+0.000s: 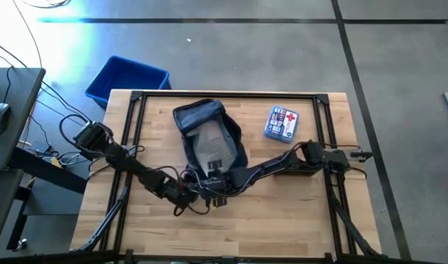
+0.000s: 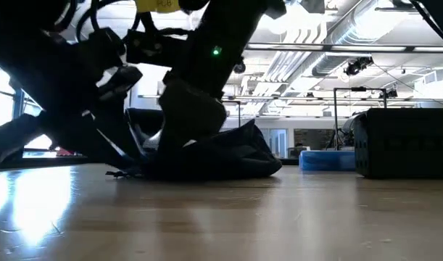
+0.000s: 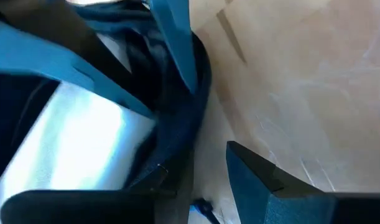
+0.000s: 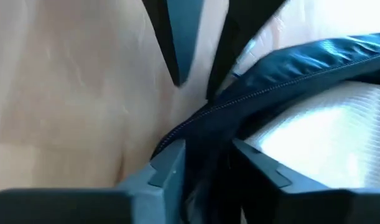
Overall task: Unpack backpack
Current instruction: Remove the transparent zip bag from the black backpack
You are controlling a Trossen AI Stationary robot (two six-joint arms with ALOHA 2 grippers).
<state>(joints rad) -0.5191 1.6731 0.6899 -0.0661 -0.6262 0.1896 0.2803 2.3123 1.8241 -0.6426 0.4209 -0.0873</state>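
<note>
So both hands are crowded at the near end of the backpack, pretty much touching each other over its open mouth. The left hand comes in from the left side of the worktop, and in its wrist view the fingers stand only a little apart, with the bag's zippered edge running up between them; I can't really tell if they're pinching the fabric or just straddling it. The right hand reaches in from the right, and its wrist view shows the fingers opening at the dark rim of the backpack, right along the zipper line. Something pale and shiny, looks like a clear plastic pouch, sits in the opening and shows in both wrist views. The backpack itself lies flat around the middle of the worktop, a bit toward the far edge, its top end pointing away from the arms. From the low view it's a slumped dark heap with the arms coming down on it. Off to the right of the bag, well apart from it, there's a small blue first aid kit lying on the wood. A blue bin sits on the floor just past the worktop's far left corner.
</note>
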